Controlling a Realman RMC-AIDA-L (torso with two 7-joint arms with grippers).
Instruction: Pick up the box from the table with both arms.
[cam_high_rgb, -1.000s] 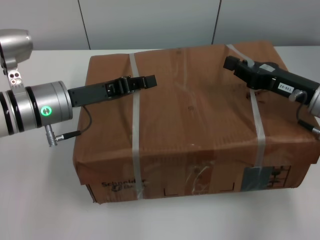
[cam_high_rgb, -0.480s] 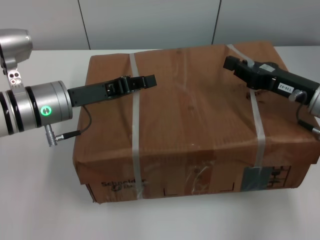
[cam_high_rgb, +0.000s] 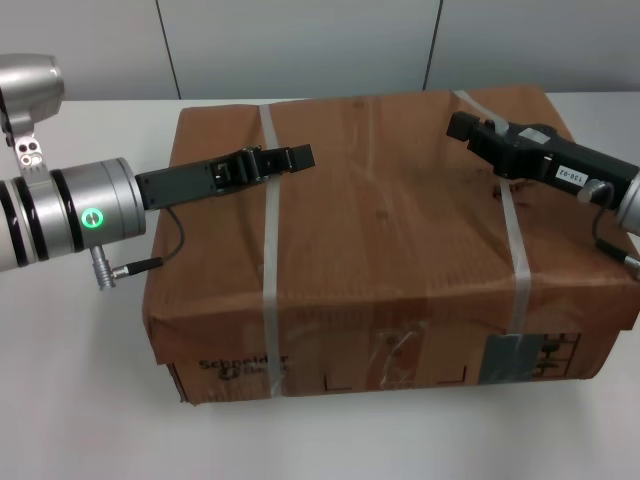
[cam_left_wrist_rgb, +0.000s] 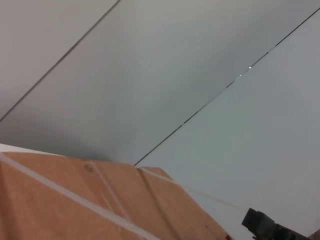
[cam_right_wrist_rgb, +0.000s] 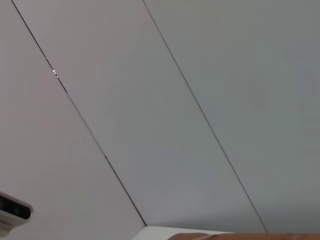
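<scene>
Box: the box (cam_high_rgb: 390, 250) is seen resting on the white surface (cam_high_rgb: 80, 400)
Left gripper (cam_high_rgb: 298, 157): held over the box's left strap, fingers pressed together
Right gripper (cam_high_rgb: 462, 125): held over the far right top, fingers nearly closed

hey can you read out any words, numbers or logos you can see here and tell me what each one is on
"Schneider", only partly readable, with a smaller blurred line beneath: dark print on the front side of the box.
White sticker on the right gripper: digits only partly readable, ending in "-02".
Grey label on the box front: dark symbols beside it, nothing readable.
Left gripper: no text.
</scene>
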